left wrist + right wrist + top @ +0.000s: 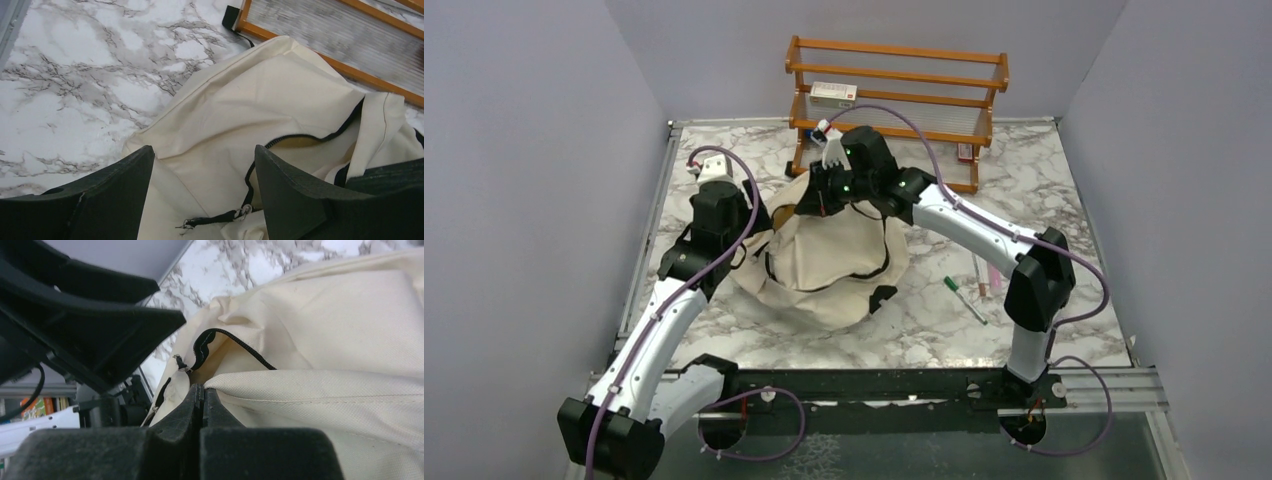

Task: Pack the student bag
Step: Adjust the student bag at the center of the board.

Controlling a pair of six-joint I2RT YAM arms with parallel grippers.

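Note:
The student bag, cream canvas with black zippers, lies slumped mid-table; it also shows in the left wrist view and the right wrist view. Its zipper is partly open, with the pull lying on the fabric. My left gripper is open and empty, hovering over the bag's left side with the pull between its fingers and below them. My right gripper is shut at the bag's far top edge. The opening's fabric rim ends right at its tips and looks pinched and lifted.
A wooden rack stands at the back just behind the bag, with a white box on its shelf. A green pen and a pink pen lie right of the bag. Grey walls enclose the table.

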